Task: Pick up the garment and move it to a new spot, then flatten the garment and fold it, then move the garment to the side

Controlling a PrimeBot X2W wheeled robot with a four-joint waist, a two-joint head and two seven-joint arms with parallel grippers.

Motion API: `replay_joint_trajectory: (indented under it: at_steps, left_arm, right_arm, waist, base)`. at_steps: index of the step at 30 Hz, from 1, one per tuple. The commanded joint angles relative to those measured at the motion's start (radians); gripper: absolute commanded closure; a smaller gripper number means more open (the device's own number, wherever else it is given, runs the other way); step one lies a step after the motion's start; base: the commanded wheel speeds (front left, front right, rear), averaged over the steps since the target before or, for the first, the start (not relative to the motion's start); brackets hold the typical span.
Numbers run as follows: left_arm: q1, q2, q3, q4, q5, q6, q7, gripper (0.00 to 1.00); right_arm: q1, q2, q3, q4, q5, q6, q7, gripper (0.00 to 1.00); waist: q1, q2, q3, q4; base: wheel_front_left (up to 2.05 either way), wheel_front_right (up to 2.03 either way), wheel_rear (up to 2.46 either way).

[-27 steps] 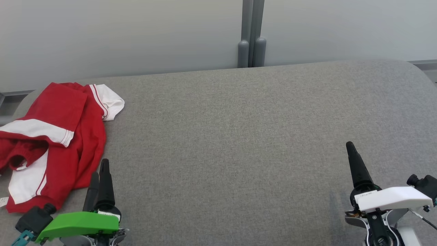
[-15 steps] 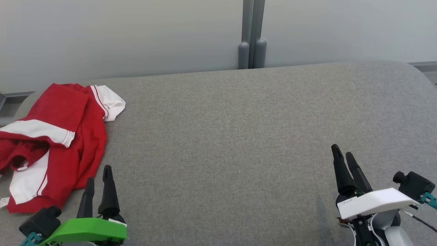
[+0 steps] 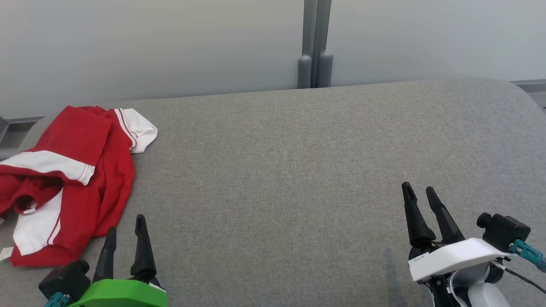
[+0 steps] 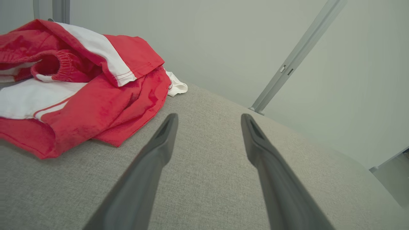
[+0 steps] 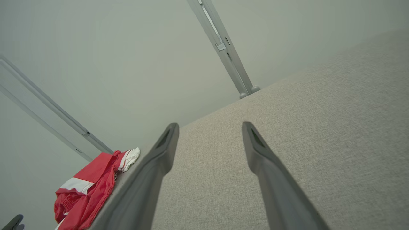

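The garment (image 3: 72,179) is a crumpled red piece with white stripes, lying at the left end of the grey fabric surface (image 3: 290,170). In the left wrist view the garment (image 4: 80,86) fills the upper left, and in the right wrist view the garment (image 5: 86,188) lies small at the lower left. My left gripper (image 3: 126,224) hovers at the lower left, just right of the garment's near edge, open with nothing between its fingers. Open and holding nothing as well, my right gripper (image 3: 419,192) stands at the lower right, far from the cloth.
A pale wall runs behind the surface, with a grey vertical post (image 3: 315,42) at its middle. The surface's rounded corners lie at the far left and far right, and the broad grey middle carries no objects.
Both grippers have drawn back toward the near edge. The right gripper has shifted left and turned, so both of its fingers show. The left gripper's fingers stand as wide apart as before. The garment has not moved.
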Motion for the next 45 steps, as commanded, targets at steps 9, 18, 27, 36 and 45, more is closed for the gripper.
replay_joint_trajectory:
  at_steps: [9, 18, 27, 36, 45]
  left_arm:
    - [0.014, 0.018, -0.012, -0.003, 0.121, 0.022, -0.029, 0.00]
    - [0.023, 0.026, -0.022, 0.000, 0.202, 0.035, -0.047, 0.00]
    - [0.034, 0.024, -0.035, -0.002, 0.270, 0.041, -0.066, 0.00]
    - [0.042, 0.018, -0.038, -0.005, 0.325, 0.050, -0.083, 0.00]
    - [0.052, 0.013, -0.039, -0.006, 0.367, 0.055, -0.098, 0.00]
  right_arm:
    - [0.008, -0.007, 0.022, -0.030, -0.129, 0.001, -0.037, 0.00]
    - [0.012, -0.007, 0.027, -0.038, -0.210, 0.001, -0.059, 0.00]
    - [0.015, -0.008, 0.027, -0.042, -0.292, 0.001, -0.082, 0.00]
    - [0.019, -0.009, 0.025, -0.046, -0.364, 0.001, -0.103, 0.00]
    - [0.022, -0.010, 0.025, -0.038, -0.418, 0.001, -0.125, 0.00]
  waist:
    - [0.0000, 0.0000, -0.001, -0.001]
    - [0.0000, 0.0000, -0.002, 0.001]
    - [0.0000, 0.0000, -0.003, -0.001]
    - [-0.0001, 0.0000, -0.005, -0.003]
    - [-0.0001, 0.0000, -0.007, -0.003]
  base:
    - [0.00, 0.00, 0.00]
    - [0.00, 0.00, 0.00]
    - [0.00, 0.00, 0.00]
    - [0.00, 0.00, 0.00]
    - [0.00, 0.00, 0.00]
